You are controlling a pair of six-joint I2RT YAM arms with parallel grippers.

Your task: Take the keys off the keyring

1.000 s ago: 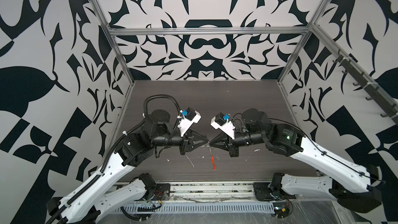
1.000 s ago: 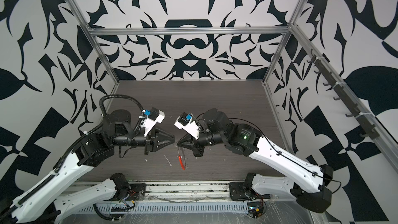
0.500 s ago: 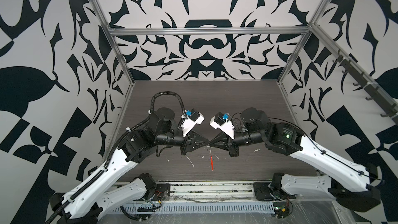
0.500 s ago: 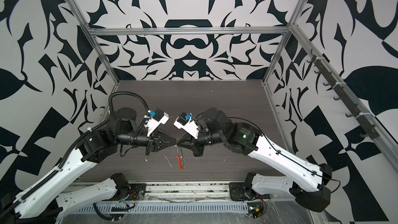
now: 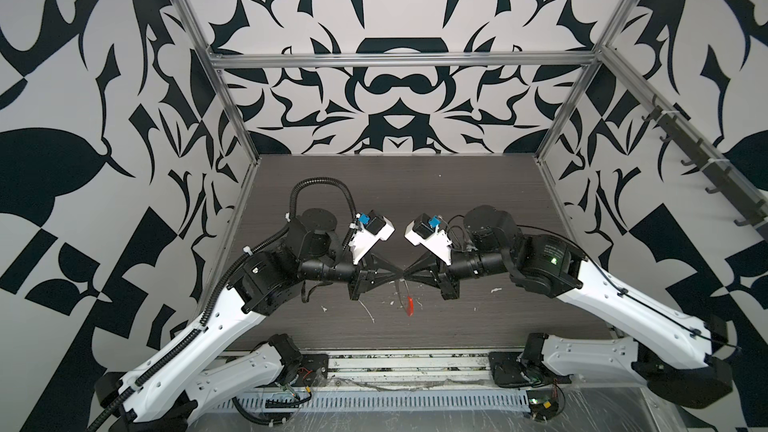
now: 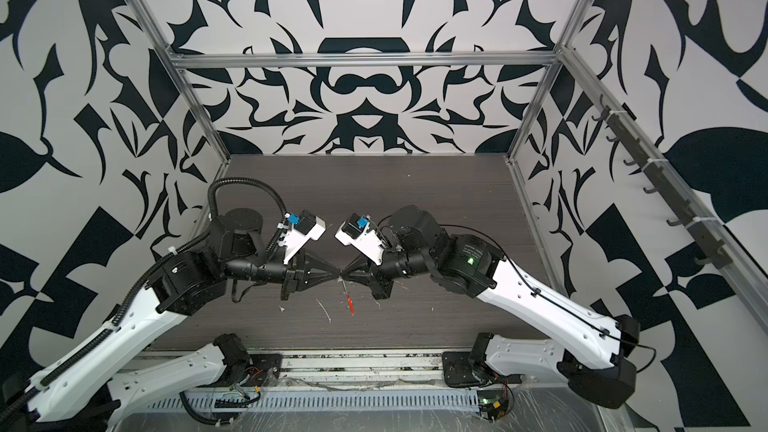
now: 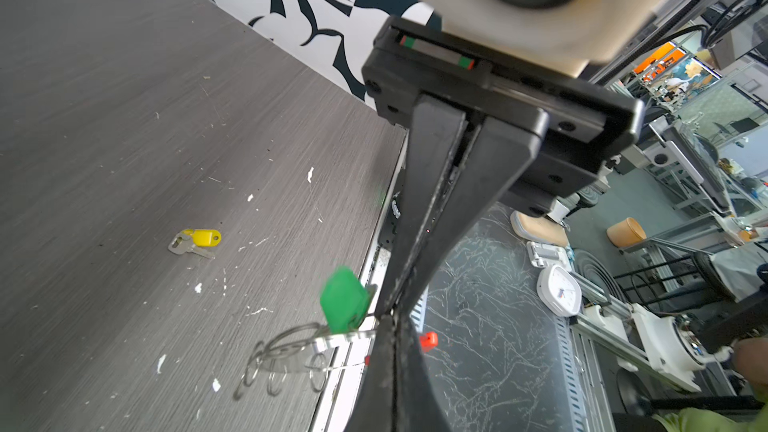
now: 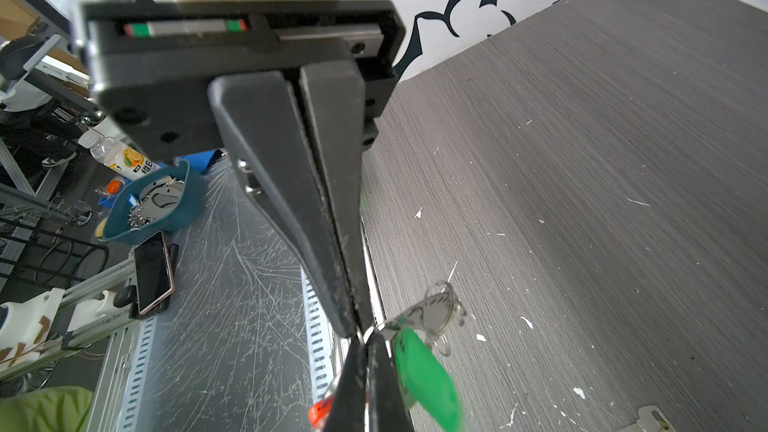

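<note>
In both top views my left gripper (image 5: 395, 278) (image 6: 335, 278) and right gripper (image 5: 409, 278) (image 6: 347, 278) meet tip to tip above the table's front. The keyring (image 7: 286, 353) hangs at their tips, a thin wire loop with small rings and a red sleeve (image 5: 409, 306) (image 6: 351, 304). In the left wrist view my left gripper (image 7: 390, 322) is shut where the wire comes in. In the right wrist view my right gripper (image 8: 365, 340) pinches the wire with only a thin slit showing. The green key (image 7: 343, 306) (image 8: 424, 376) dangles beside the tips. The yellow key (image 7: 195, 241) lies loose on the table.
The dark wood-grain table (image 5: 415, 201) carries white flecks (image 5: 370, 313) near the front. Patterned walls with metal posts close in the sides and back. A metal rail (image 5: 395, 361) runs along the front edge, just below the hanging ring.
My left arm has barely moved, but its jaws have closed at the ring. The right gripper has held its place with the ring.
</note>
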